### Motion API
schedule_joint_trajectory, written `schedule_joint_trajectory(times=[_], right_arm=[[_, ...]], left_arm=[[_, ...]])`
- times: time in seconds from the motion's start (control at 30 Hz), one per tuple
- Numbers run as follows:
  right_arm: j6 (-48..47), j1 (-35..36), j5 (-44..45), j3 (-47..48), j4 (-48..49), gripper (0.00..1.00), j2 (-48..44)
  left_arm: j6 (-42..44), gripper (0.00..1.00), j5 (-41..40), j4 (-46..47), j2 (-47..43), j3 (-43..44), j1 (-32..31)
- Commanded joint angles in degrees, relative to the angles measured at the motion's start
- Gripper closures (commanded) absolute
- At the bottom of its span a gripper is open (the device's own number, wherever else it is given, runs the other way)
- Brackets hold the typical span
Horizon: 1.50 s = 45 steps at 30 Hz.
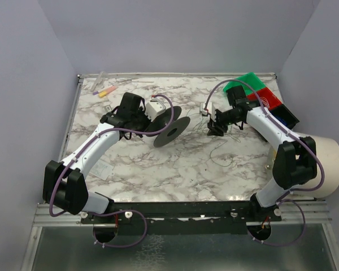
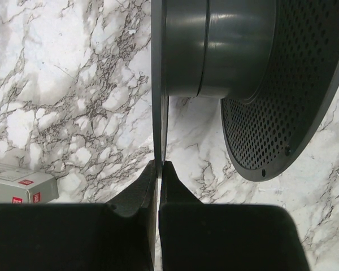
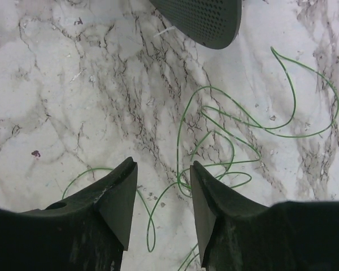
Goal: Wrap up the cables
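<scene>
**Spool pinched, wire loose**

The left jaws are clamped on the thin flange of the black spool [image 2: 237, 51]. The right jaws stand apart over the marble desk [image 3: 56, 84]. The thin green cable [image 3: 235, 120] lies there in loose curls, between and beyond them.

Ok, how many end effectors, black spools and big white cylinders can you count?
end effectors: 2 (left end effector, right end effector)
black spool: 1
big white cylinder: 1
Total: 4
</scene>
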Motion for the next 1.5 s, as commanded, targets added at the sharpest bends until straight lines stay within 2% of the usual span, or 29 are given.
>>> schedule_joint_trajectory(times=[0.0,0.2,0.27,0.33,0.4,0.43,0.5,0.57,0.6,0.63,0.87,1.07,1.2,1.33,1.47], right_arm=[[0.50,0.49,0.70,0.46,0.78,0.52,0.92],[1.26,0.45,4.33,-1.14,3.73,0.51,6.10],[2.77,0.45,5.75,-1.68,5.79,0.51,6.94],[3.87,0.46,7.07,-2.01,7.57,0.52,7.47],[4.14,0.45,7.56,-1.63,7.81,0.57,8.08],[4.27,0.45,7.62,-1.33,7.63,0.61,8.42],[4.45,0.45,7.02,-0.54,6.72,0.78,8.95],[4.24,0.45,5.92,0.68,4.78,0.92,9.43],[4.02,0.47,5.43,1.30,3.54,0.98,9.55],[3.99,0.47,5.08,2.04,2.45,0.99,9.61],[6.41,0.45,3.77,8.85,-6.77,1.00,6.54],[13.83,0.41,5.72,22.80,-19.14,0.99,8.26],[20.88,0.38,10.86,33.32,-26.56,1.00,12.62],[32.20,-0.39,14.91,43.36,-30.47,1.00,18.17],[38.81,-1.20,14.15,44.94,-27.79,0.99,19.46]], left_arm=[[-0.75,1.00,2.70,1.16,-0.75,-0.28,0.13],[-0.95,0.99,2.19,1.15,-1.02,0.06,0.18],[-0.95,0.92,2.11,1.16,-1.03,0.23,0.17],[-1.06,0.81,2.10,1.11,-0.97,0.54,0.13],[-1.26,0.73,2.14,1.07,-0.97,1.05,0.14],[-1.30,0.68,2.37,1.07,-0.88,1.32,0.15],[-1.48,0.57,2.66,0.81,-0.84,2.01,0.13],[-1.35,0.51,2.75,0.37,-0.79,2.85,0.13],[-1.34,0.47,2.88,0.09,-0.80,3.28,0.13],[-1.31,0.42,2.90,-0.16,-0.79,3.90,0.14],[-0.79,0.15,2.28,-2.87,-0.79,8.71,0.14],[-1.55,0.01,4.29,-4.47,-0.43,13.22,0.06],[-1.50,0.01,6.71,-5.53,-0.26,15.27,-1.65],[-1.41,0.01,6.99,-5.93,0.53,16.21,-6.41],[-1.81,0.01,4.66,-5.54,2.30,17.38,-13.09]])
